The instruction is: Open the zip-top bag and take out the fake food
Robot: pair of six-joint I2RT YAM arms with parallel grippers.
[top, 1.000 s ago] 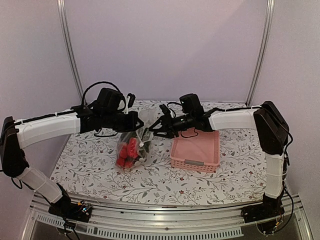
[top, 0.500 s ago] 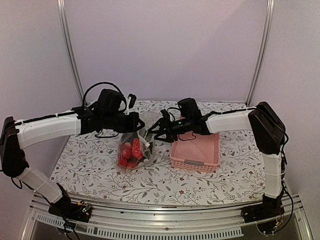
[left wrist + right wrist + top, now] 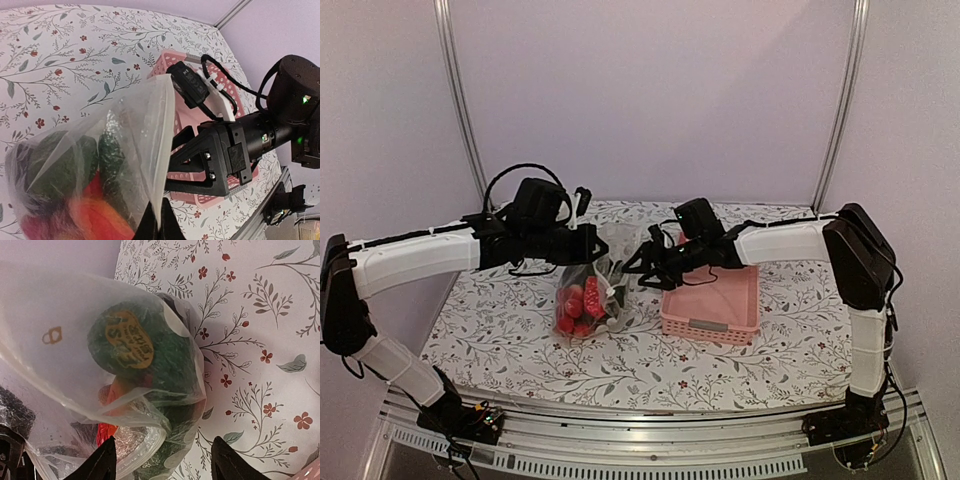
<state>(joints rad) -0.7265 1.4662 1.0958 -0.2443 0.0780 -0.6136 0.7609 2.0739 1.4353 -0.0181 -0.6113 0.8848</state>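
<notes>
One zip-top bag [image 3: 605, 285] stands near the middle of the flowered counter [image 3: 490, 335], its lower end down on the surface and its top drawn upward. Inside it the fake food [image 3: 580, 305] is packed together. It shows red through the film from above, and in the right wrist view a green avocado [image 3: 155, 360] with a yellow sticker presses against the plastic. The left pincer [image 3: 590, 245] is clamped tight on the bag's upper edge, its fingers [image 3: 156, 227] pressed together with the film rising from between them. The right pincer [image 3: 642, 268] reaches in from the other side with its fingers [image 3: 102, 465] spread wide, gripping nothing. The bag lies just ahead of their tips, and I cannot tell whether they touch it. A pink basket [image 3: 708, 326] sits just beside the bag, to its right in the top view.
</notes>
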